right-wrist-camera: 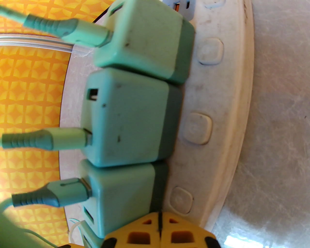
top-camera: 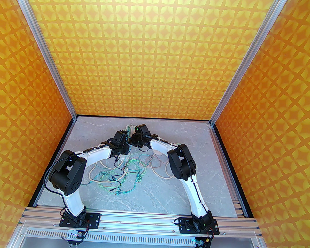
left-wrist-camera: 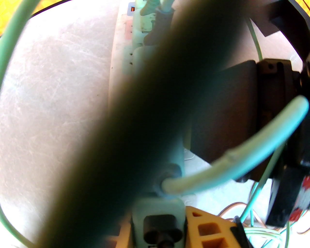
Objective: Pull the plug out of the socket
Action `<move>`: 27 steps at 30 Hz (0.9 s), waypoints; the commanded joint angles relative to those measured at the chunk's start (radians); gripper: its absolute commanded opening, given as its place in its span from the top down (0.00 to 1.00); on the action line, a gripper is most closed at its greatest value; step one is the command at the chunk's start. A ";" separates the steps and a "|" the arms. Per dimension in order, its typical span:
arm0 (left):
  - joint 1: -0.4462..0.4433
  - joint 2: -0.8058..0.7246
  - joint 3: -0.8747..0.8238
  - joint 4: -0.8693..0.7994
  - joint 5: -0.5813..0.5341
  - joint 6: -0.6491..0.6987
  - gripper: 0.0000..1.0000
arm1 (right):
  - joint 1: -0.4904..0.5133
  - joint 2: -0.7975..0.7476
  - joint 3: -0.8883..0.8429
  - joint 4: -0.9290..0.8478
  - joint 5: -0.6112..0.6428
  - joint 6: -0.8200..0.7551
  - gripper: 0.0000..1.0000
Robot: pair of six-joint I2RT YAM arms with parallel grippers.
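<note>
Nearest is the metal rail (top-camera: 139,219) along the front edge, with both arm bases bolted to it. Beyond it a loose tangle of green and pale cables (top-camera: 121,176) lies on the middle of the grey tabletop (top-camera: 206,175). The surface to the left and right of the tangle is bare, out to the orange patterned side walls. The left arm (top-camera: 69,173) and the right arm (top-camera: 184,163) lean inward and meet over the white power strip (top-camera: 128,128), which lies at the far middle, close to the back wall (top-camera: 145,55). Its long axis runs near to far. In the left wrist view the left jaws are closed around a green plug (left-wrist-camera: 157,208). The plug sits around the middle of the strip between yellow fingers (left-wrist-camera: 208,230), and a pale cord (left-wrist-camera: 242,157) leaves it and arcs to the right. A dark blurred band (left-wrist-camera: 145,121) hides much of that view. In the right wrist view the right jaws are pressed together, the yellow pads (right-wrist-camera: 181,236) meeting on a thin seam with nothing seen between them, right at the strip's edge. Past them, three more green plugs (right-wrist-camera: 130,121) stand in a row along the strip, side by side and touching. Their bodies stick straight out from its face and their cords (right-wrist-camera: 48,140) lead away from it. A line of square buttons (right-wrist-camera: 196,128) runs beside them.
</note>
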State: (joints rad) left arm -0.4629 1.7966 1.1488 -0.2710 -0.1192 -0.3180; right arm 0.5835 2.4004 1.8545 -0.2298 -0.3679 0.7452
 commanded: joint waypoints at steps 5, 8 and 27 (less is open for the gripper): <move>0.025 -0.077 0.040 -0.038 0.124 -0.069 0.81 | 0.000 0.039 -0.026 -0.180 0.136 -0.043 1.00; 0.012 -0.070 0.062 -0.073 0.114 -0.039 0.81 | -0.001 0.039 -0.018 -0.189 0.141 -0.047 1.00; -0.037 -0.219 0.034 -0.221 -0.035 -0.002 0.82 | -0.001 0.036 0.002 -0.220 0.167 -0.059 1.00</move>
State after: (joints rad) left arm -0.4995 1.6333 1.1915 -0.4522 -0.1158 -0.3279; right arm 0.5964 2.3955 1.8751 -0.2771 -0.2932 0.7097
